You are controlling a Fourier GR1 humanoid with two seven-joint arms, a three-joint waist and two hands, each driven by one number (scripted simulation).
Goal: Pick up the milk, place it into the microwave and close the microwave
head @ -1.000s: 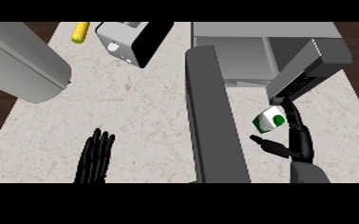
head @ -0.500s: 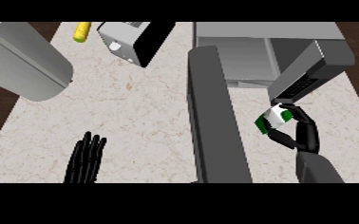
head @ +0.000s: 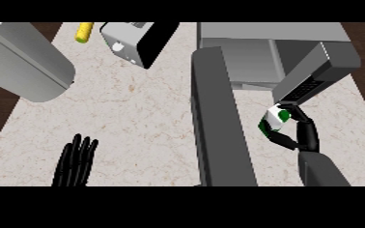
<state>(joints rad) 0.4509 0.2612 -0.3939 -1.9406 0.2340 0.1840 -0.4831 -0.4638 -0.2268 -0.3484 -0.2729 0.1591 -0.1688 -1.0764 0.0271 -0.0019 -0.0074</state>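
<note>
Your right hand (head: 301, 134) has its black fingers and thumb curled around the milk (head: 276, 118), a small white carton with green patches, held at the lower right of the head view. The carton sits just below the dark control panel of the microwave (head: 306, 43) and close to the front of its opening; you cannot tell from this angle whether it has crossed into the cavity. The microwave door (head: 217, 121) stands open, seen edge-on as a long dark grey slab running from the microwave's front left corner down to the lower edge of the view, just left of the carton and hand. The grey right forearm (head: 322, 170) enters from the lower right. Your left hand (head: 76, 160) shows at the lower left, fingers straight and pointing up, holding nothing, over the pale marbled bench (head: 135, 116) and well apart from the microwave. At the upper left note a large grey cylindrical body (head: 32, 60), a small yellow object (head: 84, 32) near the top edge, and a tilted grey and black appliance (head: 139, 41) between the yellow object and the microwave; its type cannot be made out.
</note>
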